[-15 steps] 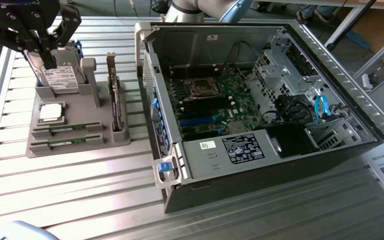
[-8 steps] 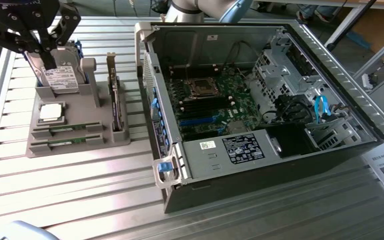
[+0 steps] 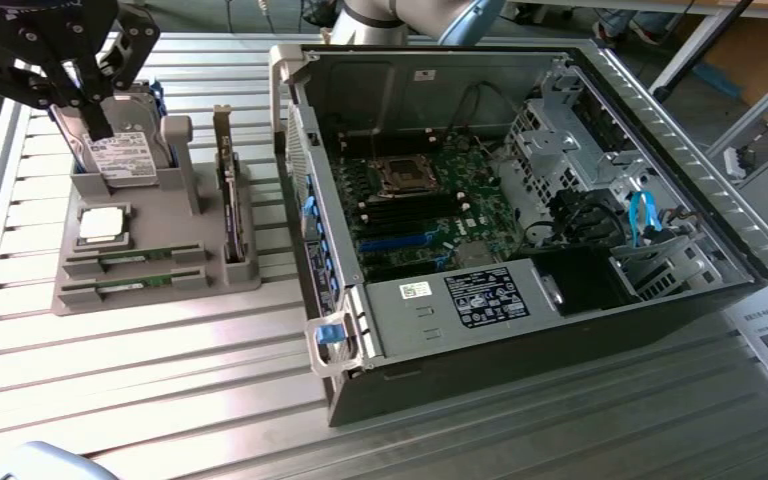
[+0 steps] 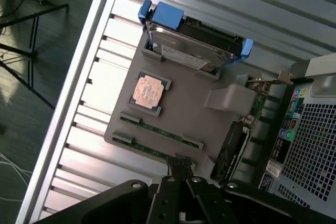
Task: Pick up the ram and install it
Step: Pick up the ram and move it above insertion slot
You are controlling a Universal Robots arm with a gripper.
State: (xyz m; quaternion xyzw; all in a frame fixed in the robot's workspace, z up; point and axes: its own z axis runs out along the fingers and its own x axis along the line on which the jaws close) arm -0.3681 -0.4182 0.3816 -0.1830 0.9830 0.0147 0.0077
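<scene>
- Exterior view: the black robot claw point(image 3: 96, 125) hangs clenched and empty over the silver boxy hard drive with a white label point(image 3: 123, 152). The drive stands upright in a grey plastic holder tray point(image 3: 231, 280) on the slatted metal table point(image 3: 157, 380).
- The same tray holds a long thin green ram stick point(image 3: 141, 259) and its twin stick point(image 3: 137, 287), standing on edge in parallel slots. A square silver processor chip point(image 3: 101, 224) sits between them and the drive.
- A dark upright expansion card point(image 3: 231, 215) stands at the tray's edge on the exterior view's right.
- Just beside it lies the open grey computer case point(image 3: 491, 370), its green motherboard point(image 3: 424, 190) exposed.
- Wrist view: the claw point(image 4: 182, 165), fingertips together, hovers over one end of the twin stick point(image 4: 149, 150). The ram stick point(image 4: 163, 131) lies apart from it, and the expansion card point(image 4: 231, 150) stands close by.
</scene>
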